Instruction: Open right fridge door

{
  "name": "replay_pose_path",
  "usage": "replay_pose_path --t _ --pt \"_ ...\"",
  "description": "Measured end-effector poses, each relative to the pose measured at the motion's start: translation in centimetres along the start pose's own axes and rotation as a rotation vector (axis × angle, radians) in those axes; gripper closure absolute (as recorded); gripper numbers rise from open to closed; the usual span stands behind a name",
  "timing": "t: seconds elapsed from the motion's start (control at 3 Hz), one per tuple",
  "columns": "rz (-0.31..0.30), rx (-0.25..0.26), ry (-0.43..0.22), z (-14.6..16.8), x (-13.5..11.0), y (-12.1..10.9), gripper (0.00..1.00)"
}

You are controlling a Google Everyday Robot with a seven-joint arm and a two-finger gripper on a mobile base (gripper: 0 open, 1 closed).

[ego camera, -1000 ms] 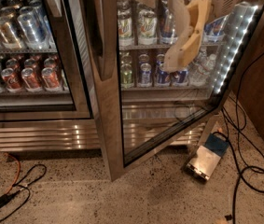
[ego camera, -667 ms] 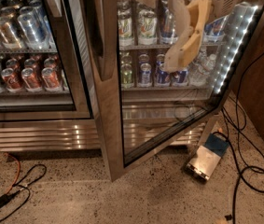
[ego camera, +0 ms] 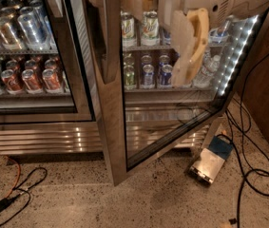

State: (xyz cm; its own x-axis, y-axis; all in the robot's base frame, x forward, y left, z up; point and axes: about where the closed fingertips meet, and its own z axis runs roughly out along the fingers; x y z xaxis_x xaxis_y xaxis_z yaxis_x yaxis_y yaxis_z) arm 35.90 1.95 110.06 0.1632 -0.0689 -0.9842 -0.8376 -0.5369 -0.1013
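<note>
Right fridge door: swung partly open toward the camera, its steel leading edge nearest and the bottom rail running up and back to the right; the glass pane is clear.
Claw: cream-coloured, hanging down from the arm at the top right, seen within the outline of the open pane and in front of the shelves; I cannot tell how far open it is, or whether it has hold of anything.
Left door: closed, with rows of red and silver cans behind the glass.
Drinks on the right: green-and-white cans on the upper shelf, blue cans and clear bottles below.
Writing: the cans carry printed labels, but no brand name can be read.
Light strip: a line of white LEDs down the right side of the cooler.
Floor: pale speckled stone.
On the floor: black cables at the right, an orange cable at the left, and a small metal box with a blue top near the door's lower corner.
Right edge: a brown wooden panel.
</note>
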Motion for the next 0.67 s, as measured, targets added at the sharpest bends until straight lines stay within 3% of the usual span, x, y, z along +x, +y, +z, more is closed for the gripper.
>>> replay_pose_path --t 0.33,0.67 --pt "0.017 -0.015 -0.017 -0.1 -0.6 1.0 0.0" --pt "0.036 0.043 -0.017 -2.3 -2.4 2.2 0.0"
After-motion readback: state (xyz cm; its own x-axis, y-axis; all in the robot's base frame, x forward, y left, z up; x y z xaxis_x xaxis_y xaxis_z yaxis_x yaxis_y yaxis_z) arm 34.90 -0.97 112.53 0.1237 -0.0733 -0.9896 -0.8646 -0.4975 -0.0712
